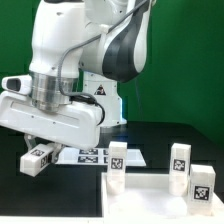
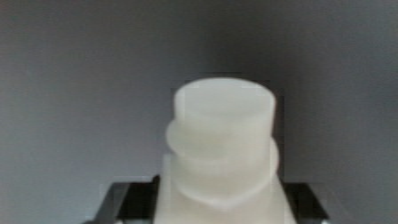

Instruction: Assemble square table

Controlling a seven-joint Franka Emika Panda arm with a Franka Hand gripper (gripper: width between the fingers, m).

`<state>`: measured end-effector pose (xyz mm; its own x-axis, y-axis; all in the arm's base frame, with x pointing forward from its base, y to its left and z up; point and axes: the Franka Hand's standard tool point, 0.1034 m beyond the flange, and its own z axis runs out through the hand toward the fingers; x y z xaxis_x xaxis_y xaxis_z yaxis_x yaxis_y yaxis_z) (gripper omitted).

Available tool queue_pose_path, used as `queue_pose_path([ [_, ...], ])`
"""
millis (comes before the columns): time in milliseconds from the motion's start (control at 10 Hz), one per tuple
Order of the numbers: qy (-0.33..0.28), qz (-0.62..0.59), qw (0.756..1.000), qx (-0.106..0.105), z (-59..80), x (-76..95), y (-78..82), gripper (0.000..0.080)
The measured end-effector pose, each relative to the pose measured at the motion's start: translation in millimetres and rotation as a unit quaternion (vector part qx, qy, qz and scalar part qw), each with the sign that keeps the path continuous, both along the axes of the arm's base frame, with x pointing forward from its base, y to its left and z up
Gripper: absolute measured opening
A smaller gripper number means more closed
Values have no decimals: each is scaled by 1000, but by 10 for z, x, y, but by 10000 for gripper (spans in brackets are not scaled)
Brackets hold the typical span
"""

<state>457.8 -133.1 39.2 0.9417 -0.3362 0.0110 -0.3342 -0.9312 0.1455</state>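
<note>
white leg [image 1: 37,158] sits pinched in the gripper [image 1: 35,150], well apart from the tabletop [image 1: 108,200]

Four short white plastic block legs [image 1: 38,158] [image 1: 117,156] [image 1: 180,157] [image 1: 201,184] with black-and-white marker tags, one white plastic square tabletop [image 1: 150,200] with raised rim, one marker board [image 1: 88,155]

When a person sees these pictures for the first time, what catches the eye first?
The big white arm dominates the exterior view's left, its gripper shut on a tagged leg. The wrist view shows that leg's round end close up. At the exterior view's lower right lies the white tabletop, with three other legs upright on it.
</note>
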Motion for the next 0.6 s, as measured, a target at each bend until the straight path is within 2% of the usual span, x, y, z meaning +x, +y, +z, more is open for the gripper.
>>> queue_pose_path([
  [400, 20, 131, 991, 1, -1, -31, -60, 285],
  [500, 22, 182, 983, 1, -18, -153, -145, 285],
  [600, 22, 182, 983, -4, -81, -329, -191, 285],
])
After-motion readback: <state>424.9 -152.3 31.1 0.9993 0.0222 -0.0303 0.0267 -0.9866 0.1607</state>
